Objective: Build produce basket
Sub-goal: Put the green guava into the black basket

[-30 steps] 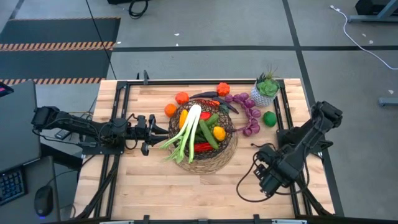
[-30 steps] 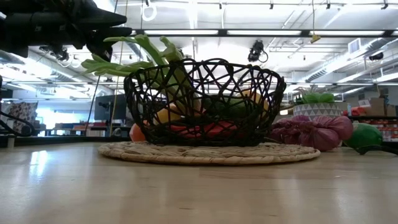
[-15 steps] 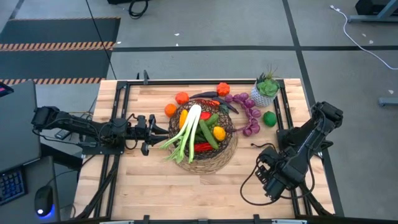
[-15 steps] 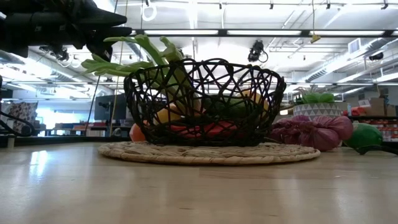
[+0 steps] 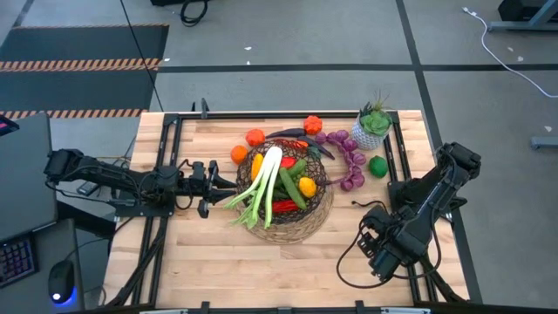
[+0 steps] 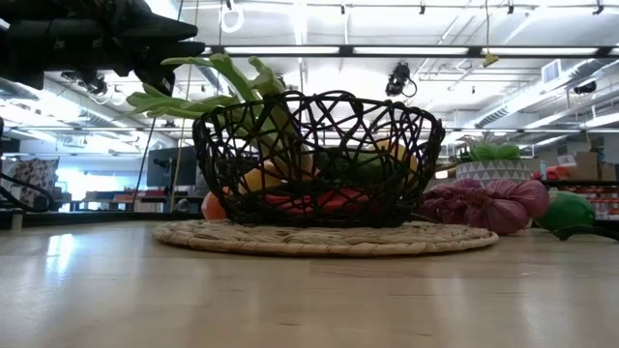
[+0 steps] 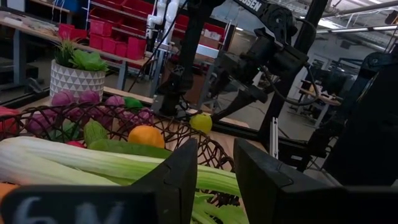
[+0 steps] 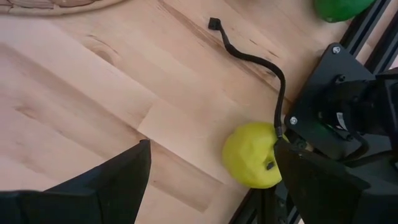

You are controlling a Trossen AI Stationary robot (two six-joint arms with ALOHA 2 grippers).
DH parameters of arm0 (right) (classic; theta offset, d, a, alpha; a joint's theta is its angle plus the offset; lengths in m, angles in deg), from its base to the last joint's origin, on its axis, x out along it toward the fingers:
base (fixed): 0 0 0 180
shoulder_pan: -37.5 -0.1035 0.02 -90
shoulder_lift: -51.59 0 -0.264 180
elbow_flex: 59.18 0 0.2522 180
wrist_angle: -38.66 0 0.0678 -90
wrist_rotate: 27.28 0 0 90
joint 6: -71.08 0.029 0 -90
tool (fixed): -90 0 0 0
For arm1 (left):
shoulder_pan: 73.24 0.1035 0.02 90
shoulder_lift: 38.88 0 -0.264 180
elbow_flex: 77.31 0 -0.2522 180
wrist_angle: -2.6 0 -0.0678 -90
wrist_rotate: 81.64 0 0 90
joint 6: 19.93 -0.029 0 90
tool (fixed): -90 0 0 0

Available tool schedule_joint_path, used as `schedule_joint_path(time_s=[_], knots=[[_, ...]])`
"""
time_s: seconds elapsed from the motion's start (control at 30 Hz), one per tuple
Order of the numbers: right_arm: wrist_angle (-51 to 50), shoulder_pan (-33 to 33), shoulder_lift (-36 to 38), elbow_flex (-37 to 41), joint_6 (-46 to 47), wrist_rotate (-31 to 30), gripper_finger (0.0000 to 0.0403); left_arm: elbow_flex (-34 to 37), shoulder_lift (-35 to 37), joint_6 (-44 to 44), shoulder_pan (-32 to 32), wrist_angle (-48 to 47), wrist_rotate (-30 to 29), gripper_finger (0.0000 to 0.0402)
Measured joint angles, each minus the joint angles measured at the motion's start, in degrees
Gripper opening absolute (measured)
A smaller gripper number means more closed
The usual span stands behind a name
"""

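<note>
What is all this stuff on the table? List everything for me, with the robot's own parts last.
basket: one, dark brown wire on a tan woven base, table centre.
leek: one, white and green, lying across the basket, leaves over its left rim.
cucumbers: two, green, inside the basket.
peppers: red, orange and yellow pieces, inside the basket.
oranges: three, orange-red, on the table behind the basket.
purple onions: one long bunch, right of the basket.
green fruit: one, right of the onions.
apple: one, yellow-green, at the table's right edge against the arm's base.
potted plant: one, green in a white pot, far right corner.
left gripper: at the leek's leaves.
right gripper: open, near right.
</note>
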Motion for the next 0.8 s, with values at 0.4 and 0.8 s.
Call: schedule_joint_path(time_s=[0.4,0.8], knots=[[2.24,0.0,0.0,0.0,-0.07,0.0,0.0347,0.0,0.0,1.07,-0.01,0.02,0.0,0.0112],[3.92,0.02,0.0,0.0,-0.11,-2.42,0.0347,0.0,0.0,1.49,-0.02,0.02,0.02,0.011]])
